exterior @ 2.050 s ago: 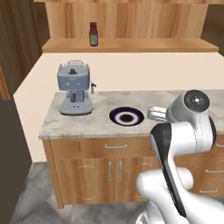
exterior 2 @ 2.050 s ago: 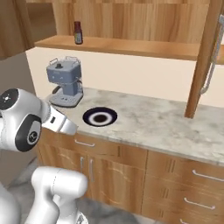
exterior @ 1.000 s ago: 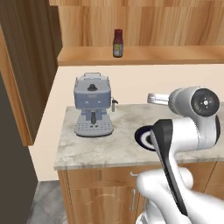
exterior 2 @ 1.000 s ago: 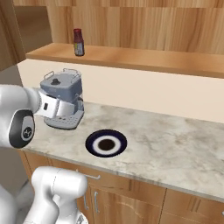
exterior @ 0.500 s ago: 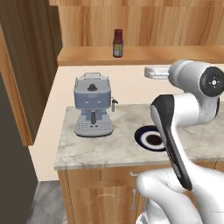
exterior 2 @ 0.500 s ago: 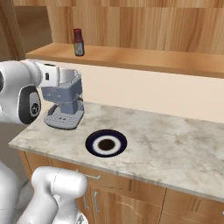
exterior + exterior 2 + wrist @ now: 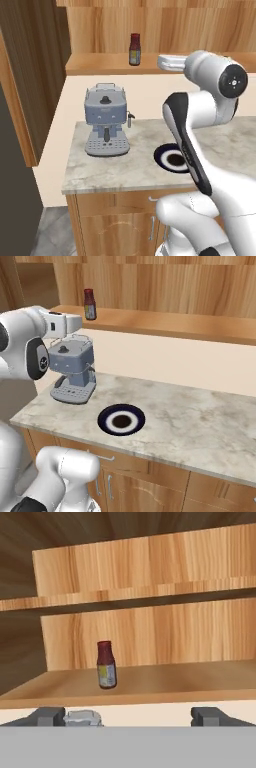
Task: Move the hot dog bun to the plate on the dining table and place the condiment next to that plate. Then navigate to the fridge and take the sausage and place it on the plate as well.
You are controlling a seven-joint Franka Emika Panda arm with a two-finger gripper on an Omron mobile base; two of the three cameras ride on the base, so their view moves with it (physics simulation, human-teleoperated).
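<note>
Left base view: condiment (image 7: 134,49) stood upright on wooden shelf (image 7: 100,63) above the counter, w/ wood panelling behind; grey coffee machine (image 7: 106,119) sat on the marbled counter (image 7: 100,170) below, left of a navy-rimmed plate (image 7: 170,157) partly hidden by the arm; arm was raised to shelf height, its white hand end reaching left toward the bottle, stopping near it, not touching; fingertips couldn't be made out here.

Right base view: same bottle (image 7: 90,304) at far left of the shelf (image 7: 175,323); hand end of the arm was level w/ the shelf edge, just left of the bottle, above the coffee machine (image 7: 72,370); navy-rimmed plate (image 7: 121,420) lay flat on the counter (image 7: 200,426) to the right of the machine, apart from it; drawers w/ metal handles below the counter top.

Hand view: gripper (image 7: 129,716) looked along the shelf; two dark fingertips (image 7: 49,716) sat far apart at the bottom, i.e. jaws fully spread, nothing between them; condiment (image 7: 106,665) upright w/ red cap and pale label, left of centre, further back on the shelf board, well clear of both tips; top of the coffee machine peeked by the left tip.
</note>
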